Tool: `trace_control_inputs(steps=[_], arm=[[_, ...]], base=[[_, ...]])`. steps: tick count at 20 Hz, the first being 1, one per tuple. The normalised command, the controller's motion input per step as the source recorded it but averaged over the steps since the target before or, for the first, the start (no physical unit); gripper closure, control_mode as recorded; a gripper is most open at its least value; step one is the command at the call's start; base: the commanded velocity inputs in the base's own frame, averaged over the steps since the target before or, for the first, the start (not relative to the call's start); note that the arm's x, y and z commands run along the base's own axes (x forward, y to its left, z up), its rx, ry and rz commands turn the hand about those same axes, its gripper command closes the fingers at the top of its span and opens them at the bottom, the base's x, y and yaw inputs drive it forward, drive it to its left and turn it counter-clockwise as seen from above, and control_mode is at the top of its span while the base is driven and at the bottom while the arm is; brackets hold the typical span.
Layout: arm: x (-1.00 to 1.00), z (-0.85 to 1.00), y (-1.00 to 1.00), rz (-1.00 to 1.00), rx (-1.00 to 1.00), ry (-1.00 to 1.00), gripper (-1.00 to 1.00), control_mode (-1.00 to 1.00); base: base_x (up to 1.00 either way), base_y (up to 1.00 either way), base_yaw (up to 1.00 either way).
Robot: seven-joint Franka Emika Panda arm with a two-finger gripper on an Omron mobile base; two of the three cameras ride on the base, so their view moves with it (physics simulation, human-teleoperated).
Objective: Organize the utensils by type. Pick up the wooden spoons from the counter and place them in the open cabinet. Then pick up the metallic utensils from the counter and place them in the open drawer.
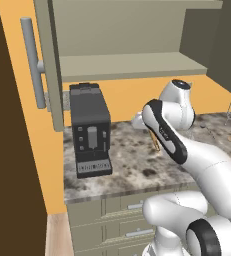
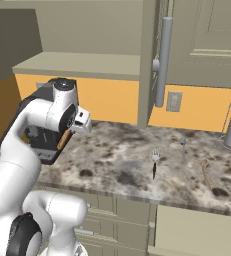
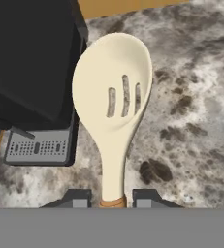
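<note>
Cabinet (image 1: pixel 122 65) open above tabletop (image 2: pixel 122 165). Coffee machine (image 1: pixel 89 130) on tabletop at left. Fingers (image 3: pixel 112 198) clamped on slotted spoon (image 3: pixel 114 92) handle, cream bowl held above tabletop beside machine. Brown spoon (image 2: pixel 207 176), fork (image 2: pixel 155 162), metal spoon (image 2: pixel 183 146) lie on tabletop at right.

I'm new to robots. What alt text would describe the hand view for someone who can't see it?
Two dark fingers grip a wooden spoon with a pale, slotted bowl, held above a mottled stone counter. A black coffee machine stands beside it.
</note>
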Motion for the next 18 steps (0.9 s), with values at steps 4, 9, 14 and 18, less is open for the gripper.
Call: trace_control_inputs(steps=[4,9,14,18], arm=[[0.05,0.49,0.0,-0.34,0.0,-0.1,1.0,-1.0],[-0.07,0.77,0.0,-0.51,0.02,-0.21,1.0,-1.0],[-0.23,0.83,0.0,-0.5,0.05,-0.28,1.0,-1.0],[-0.18,0.91,-0.2,-0.39,0.11,-0.32,1.0,-1.0]], base=[[0.0,0.0,0.0],[0.0,0.0,0.0],[0.0,0.0,0.0],[0.0,0.0,0.0]])
